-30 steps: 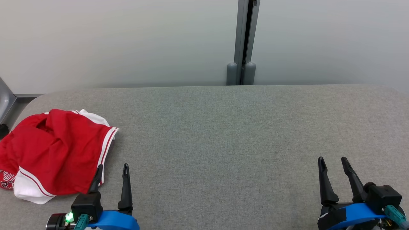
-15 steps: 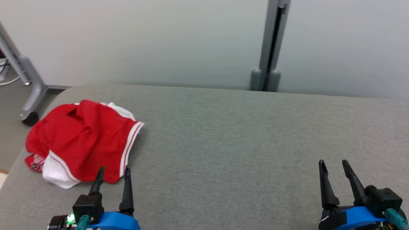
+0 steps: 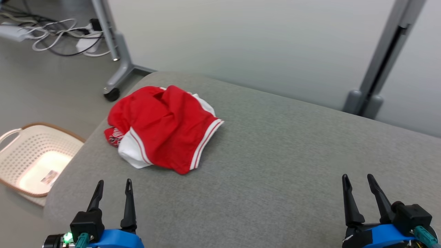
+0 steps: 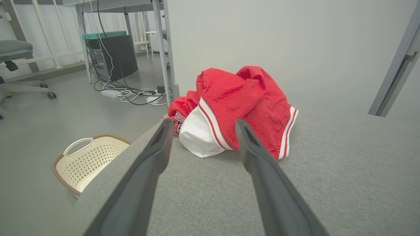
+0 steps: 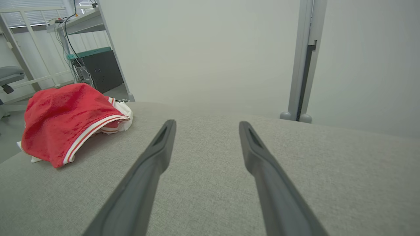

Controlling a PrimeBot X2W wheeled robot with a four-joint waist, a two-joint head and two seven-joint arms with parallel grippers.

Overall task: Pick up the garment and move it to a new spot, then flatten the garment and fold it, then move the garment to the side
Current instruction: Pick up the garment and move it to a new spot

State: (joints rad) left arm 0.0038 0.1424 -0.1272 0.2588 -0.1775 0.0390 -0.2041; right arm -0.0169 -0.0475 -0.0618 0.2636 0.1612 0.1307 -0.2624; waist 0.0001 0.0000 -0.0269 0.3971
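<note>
View swung left, crumpled garment [image 3: 165,127], perforated basket [image 3: 31,151]

The red and white cloth garment [image 3: 165,131] lies crumpled in a loose heap on the grey fabric-covered table [image 3: 275,155], close to the table's far left rounded corner and just inside its left edge. Most of what shows is red, bunched into soft folds, with a raised ridge running across the top of the heap. A white panel edged with a thin red stripe bulges out at the side nearest the table's front. A hem banded in white and red faces the table's middle. A small patch printed in red and white peeks out beside the table's left edge.
</note>
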